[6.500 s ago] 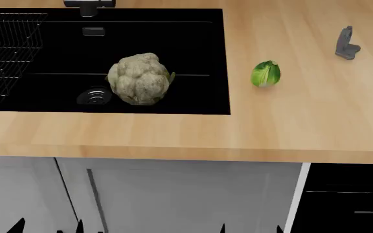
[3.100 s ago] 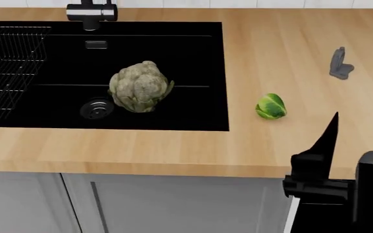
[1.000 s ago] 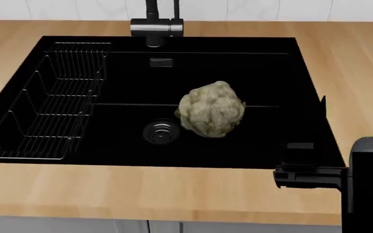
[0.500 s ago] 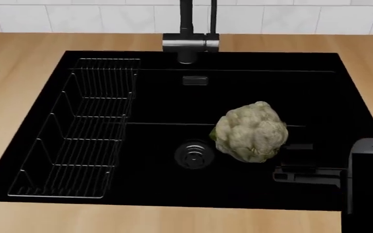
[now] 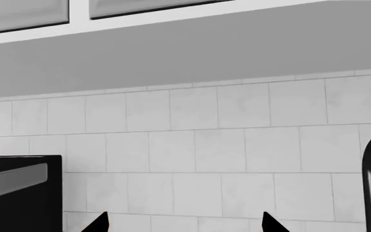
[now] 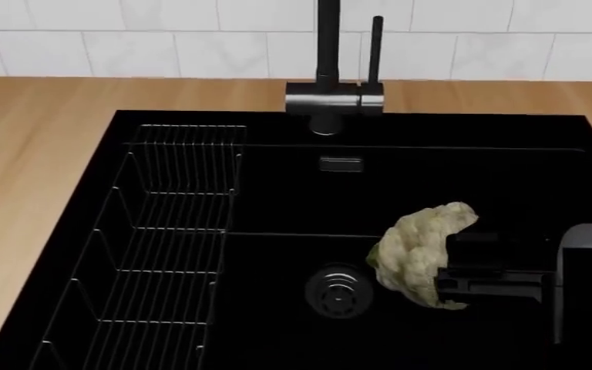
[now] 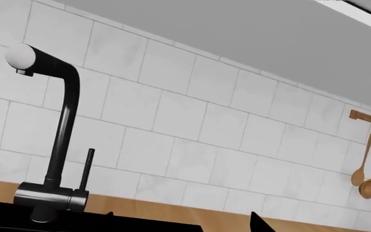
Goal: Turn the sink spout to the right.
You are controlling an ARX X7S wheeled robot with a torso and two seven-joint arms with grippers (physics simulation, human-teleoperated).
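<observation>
Light wooden worktop (image 6: 39, 154) runs under a white tiled wall (image 6: 121, 35). Set into it, the large matte black rectangular sink (image 6: 543, 166), filling most of the head view. A thin wire dish rack (image 6: 157, 247) sits in its left part; a pale lumpy cauliflower head (image 6: 415, 250) lies right of the round metal drain (image 6: 338, 291).

The dark gunmetal sink spout (image 6: 333, 99) stands at the sink's back rim, centred: tall slim tube, short thick cylinder across it, outlet aimed forward over the basin. Thin upright lever rod (image 6: 375, 48) just beside it on the right. Right wrist view shows the same spout (image 7: 50, 198) and three wooden spoons (image 7: 369, 166) hanging on the wall far off.

Right hand (image 6: 486, 270) is low over the basin, partly covering the cauliflower, well apart from the spout; cannot tell how wide its fingers stand. Left hand (image 5: 182, 223) shows two tips set wide apart, holding nothing, facing the wall.

Risks, as judgement: the reach forward could shove the cauliflower; the hand could catch the lever rod instead of the spout, since they stand so close; pushing on the cylinder's end could slip off.
</observation>
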